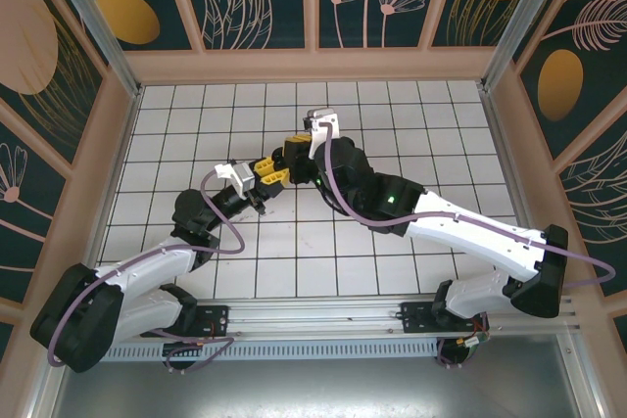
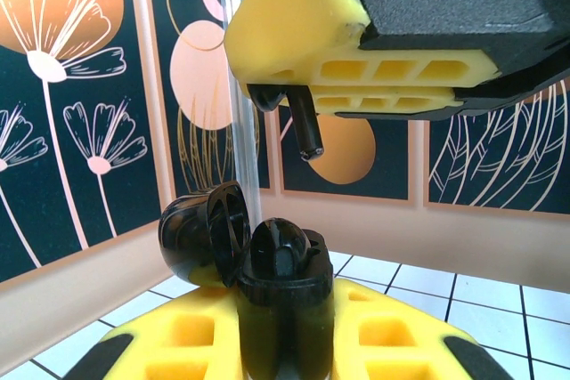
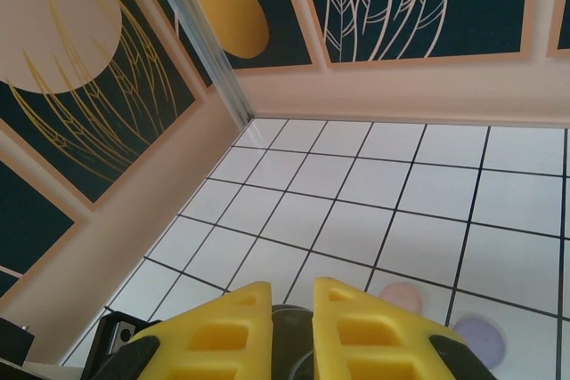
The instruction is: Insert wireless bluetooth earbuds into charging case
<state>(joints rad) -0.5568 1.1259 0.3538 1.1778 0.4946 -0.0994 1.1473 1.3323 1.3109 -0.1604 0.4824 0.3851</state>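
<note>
Midway through one insertion, by the look of it. Clamped in the left gripper point(image 2: 285, 340): a black case point(image 2: 278, 264), upright over the table point(image 3: 356, 184), lid point(image 2: 200, 233) swung open to the left in the left wrist view, mouth facing up. Pinched in the nearly closed right gripper point(image 3: 292, 304): a black bud point(image 2: 301, 126), hanging just above the case and apart from it, not yet in a socket. Head up in the grip, stem down; long axis close to vertical, tilted a little, tip to the right of the head and aimed slightly right of the case mouth. Probably in need of a small sideways shift and a straightening before lowering. No telling about a second black bud inside the case. Done so far, judging from this: case opened and presented, one bud picked and brought over. Left to do: seating this bud, then the rest. On the table beyond the right gripper, a pink patch point(image 3: 405, 295) and a lilac patch point(image 3: 481, 335), too blurred to call buds or cases.
</note>
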